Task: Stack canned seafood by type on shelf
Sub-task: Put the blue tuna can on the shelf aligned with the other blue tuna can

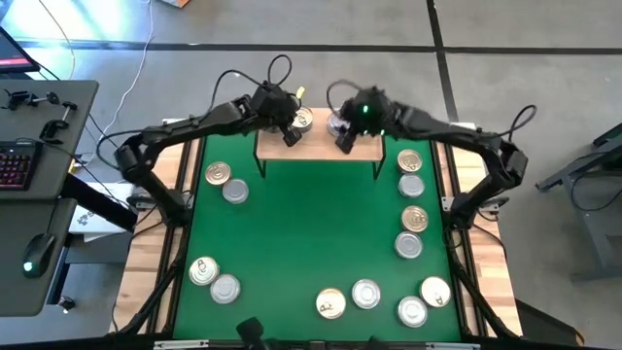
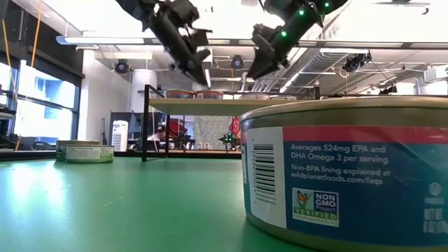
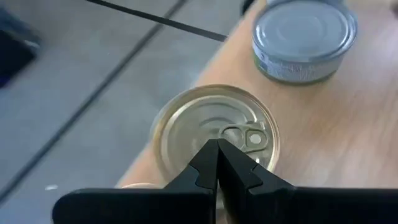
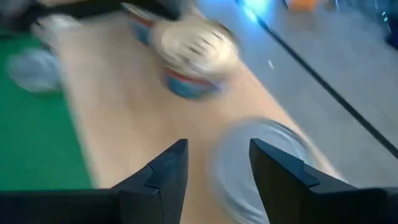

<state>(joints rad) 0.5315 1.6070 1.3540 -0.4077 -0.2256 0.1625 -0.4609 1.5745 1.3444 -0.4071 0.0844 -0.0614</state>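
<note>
The shelf (image 1: 321, 148), a light-wood board on black legs, stands at the far middle of the green table (image 1: 301, 233). On it rest two gold-lidded cans (image 3: 186, 124) and two silver-lidded cans (image 3: 305, 37), each flat on its base. My left gripper (image 3: 217, 149) hovers shut above a gold can's near edge; the low view shows it (image 2: 199, 73) clear above the shelf. My right gripper (image 4: 217, 162) hangs open over the shelf's right part, nothing between its fingers, with a silver can (image 4: 261, 168) just beyond them.
More cans lie on the green table: two pairs at the left (image 1: 225, 182) (image 1: 214, 279), a column at the right (image 1: 412, 202), and several along the near edge (image 1: 365, 293). One can (image 2: 350, 168) fills the low view's foreground. A desk with a keyboard (image 1: 15, 165) stands left.
</note>
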